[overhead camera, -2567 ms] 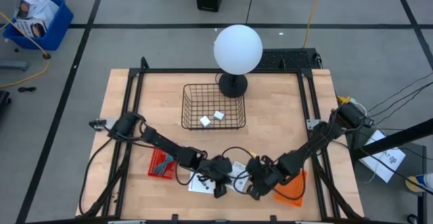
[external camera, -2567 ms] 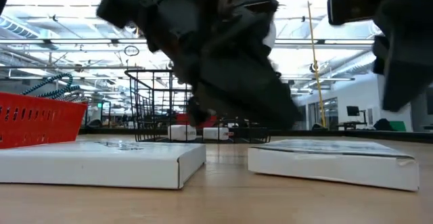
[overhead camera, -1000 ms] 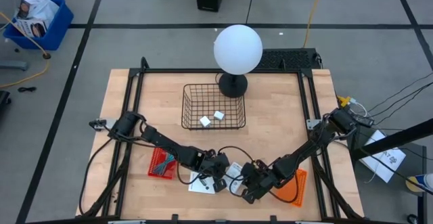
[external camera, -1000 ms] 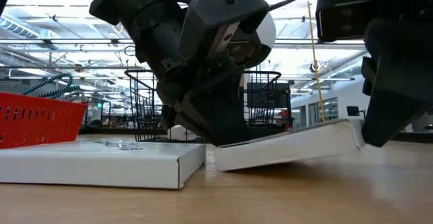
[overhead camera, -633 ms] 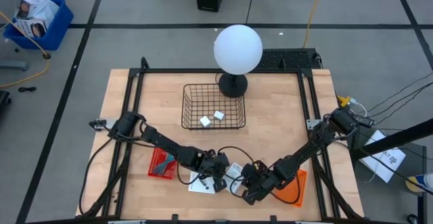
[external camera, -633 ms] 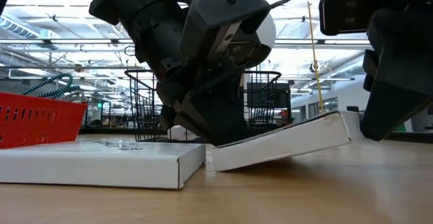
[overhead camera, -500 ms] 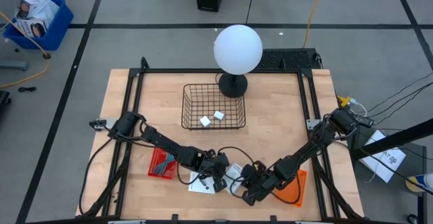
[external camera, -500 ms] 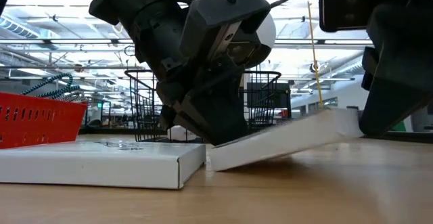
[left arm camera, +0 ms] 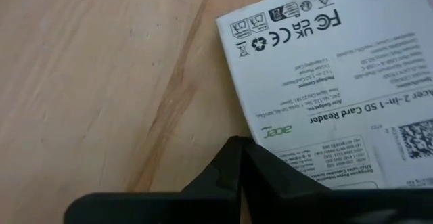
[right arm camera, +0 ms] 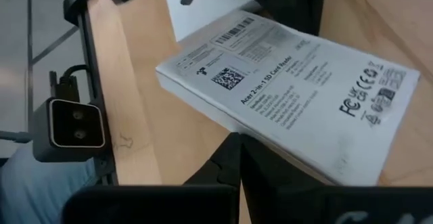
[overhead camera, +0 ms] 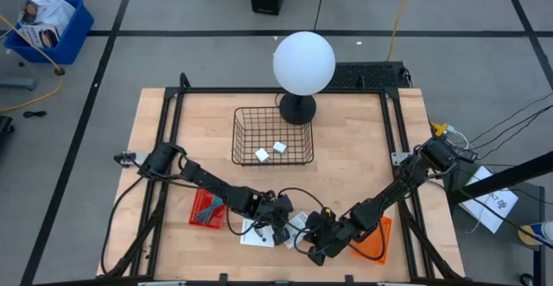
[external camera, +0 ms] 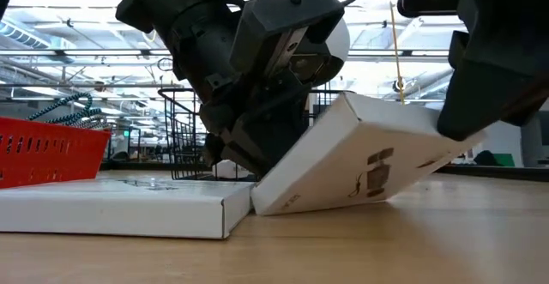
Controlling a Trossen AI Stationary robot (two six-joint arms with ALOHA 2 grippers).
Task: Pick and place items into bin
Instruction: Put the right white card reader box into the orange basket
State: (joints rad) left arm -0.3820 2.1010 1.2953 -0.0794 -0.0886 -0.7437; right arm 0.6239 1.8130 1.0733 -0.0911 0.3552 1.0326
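Pale wood table carries a wire bin holding 2 white blocks, far beyond both grippers. Low view: the right gripper presses its shut fingers against a tilted white card box; ceiling lights behind. Left gripper nearby, finger state hidden.

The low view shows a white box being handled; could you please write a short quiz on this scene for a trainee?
1. True or false: the white box between the left gripper and the right gripper lies flat on the table.
2. How many small white blocks lie in the wire basket? A) one B) two C) four
3. Fill in: the box's label reads "2-in-1 SD Card ____".
Key: 1 false, it is tilted on one edge; 2 B; 3 Reader.
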